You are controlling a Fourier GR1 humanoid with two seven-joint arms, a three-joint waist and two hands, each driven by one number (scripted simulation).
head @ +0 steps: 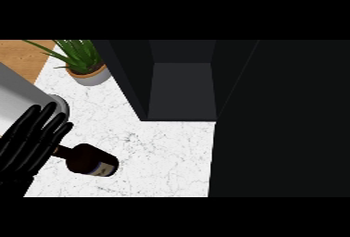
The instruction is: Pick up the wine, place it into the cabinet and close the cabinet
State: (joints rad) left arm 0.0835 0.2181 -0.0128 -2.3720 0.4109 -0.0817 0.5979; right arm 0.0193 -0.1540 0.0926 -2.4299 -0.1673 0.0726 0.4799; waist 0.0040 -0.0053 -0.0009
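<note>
Right, status: cabinet (181,78) stands open, with a dark interior and its front edge on the white marble counter (171,157). A wide dark panel (280,115) fills everything to the right of the cabinet opening.

Wine bottle (91,160) is outside the cabinet, on the counter to the lower left of the opening and well apart from it. It looks tipped over, with the neck pointing away from the cabinet and the base end nearer to it.

Left hand (31,139) is further left of the cabinet than the bottle. Its fingers are straight and spread, released, not wrapped round anything. The bottle neck ends right at the fingers; can't tell if it's touching.

A grey rounded shape (24,99) sits just above the fingertips; can't tell what it is.

Potted plant (85,65) is just left of the cabinet's far end, by a wooden surface (24,55).
</note>
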